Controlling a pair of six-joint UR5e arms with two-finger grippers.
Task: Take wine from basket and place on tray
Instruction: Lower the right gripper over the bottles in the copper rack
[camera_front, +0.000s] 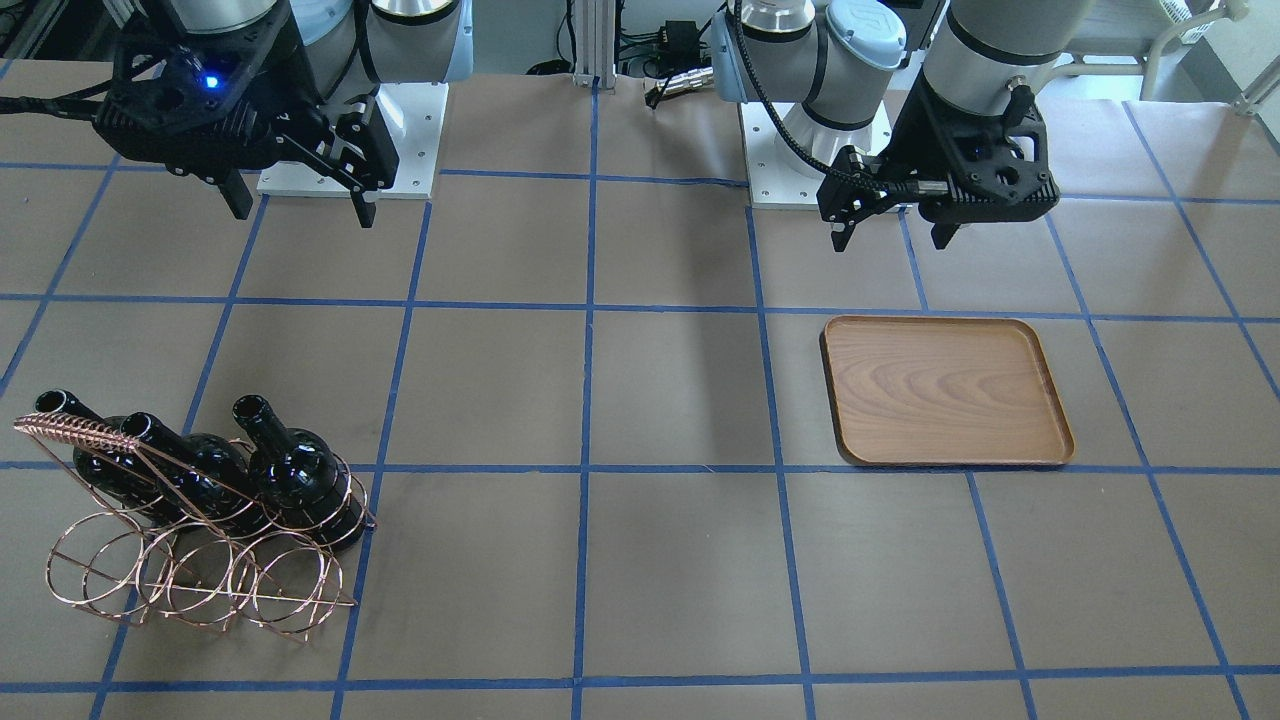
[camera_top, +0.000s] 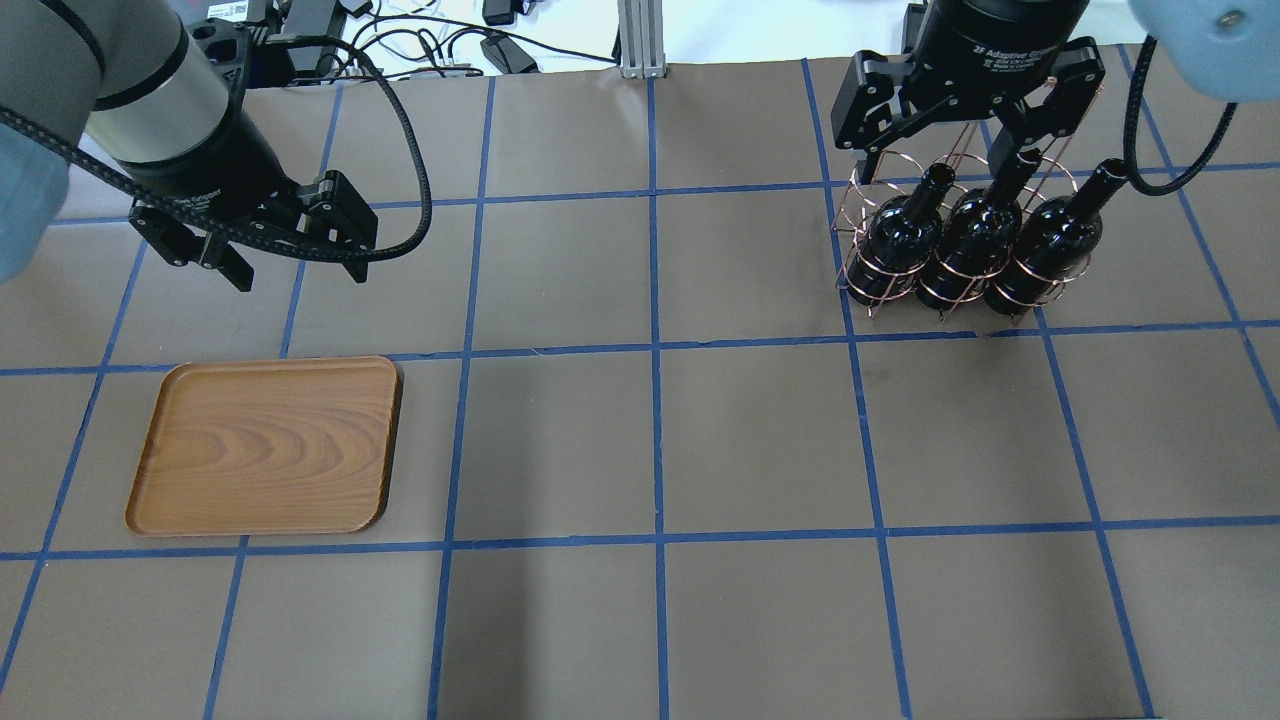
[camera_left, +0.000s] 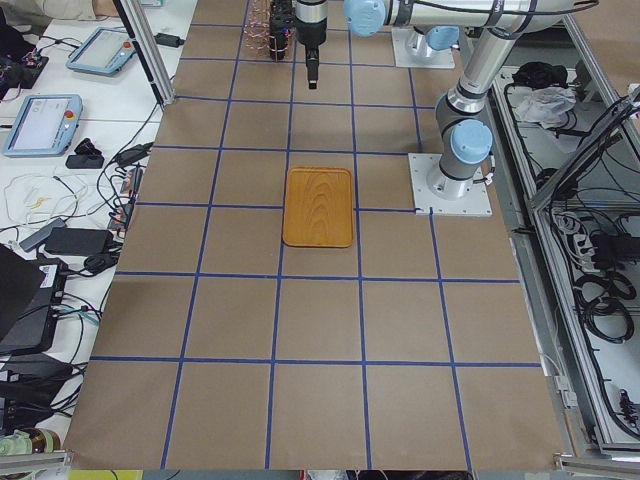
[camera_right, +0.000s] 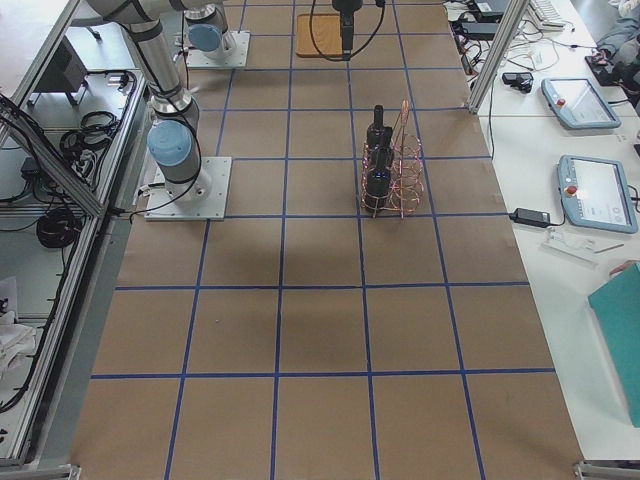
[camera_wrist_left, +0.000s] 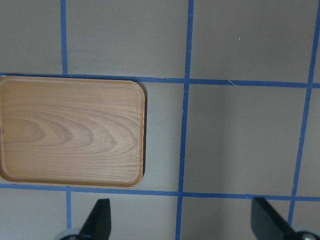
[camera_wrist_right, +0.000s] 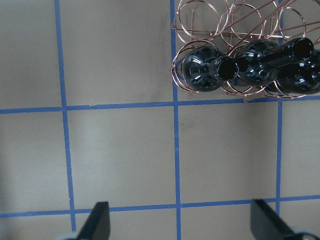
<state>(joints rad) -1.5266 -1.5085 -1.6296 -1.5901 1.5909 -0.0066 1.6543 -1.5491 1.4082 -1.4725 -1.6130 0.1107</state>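
Observation:
Three glossy black wine bottles (camera_front: 295, 470) lean side by side in the copper wire basket (camera_front: 200, 580) on the robot's right side of the table. They also show in the overhead view (camera_top: 975, 235) and, with the basket (camera_wrist_right: 200, 20), at the top right of the right wrist view (camera_wrist_right: 205, 70). The empty wooden tray (camera_front: 945, 390) lies flat on the robot's left side (camera_top: 265, 445) (camera_wrist_left: 70, 132). My right gripper (camera_front: 300, 205) (camera_top: 940, 165) (camera_wrist_right: 182, 222) is open and empty, high above the table on the robot's side of the basket. My left gripper (camera_front: 890, 238) (camera_top: 300, 272) (camera_wrist_left: 182, 222) is open and empty, above the table beside the tray.
Brown paper with a blue tape grid covers the table. The arms' white base plates (camera_front: 350, 150) (camera_front: 800, 165) stand at the robot's edge, with cables (camera_top: 400, 45) behind. Desks with teach pendants (camera_right: 590, 190) flank the operators' side.

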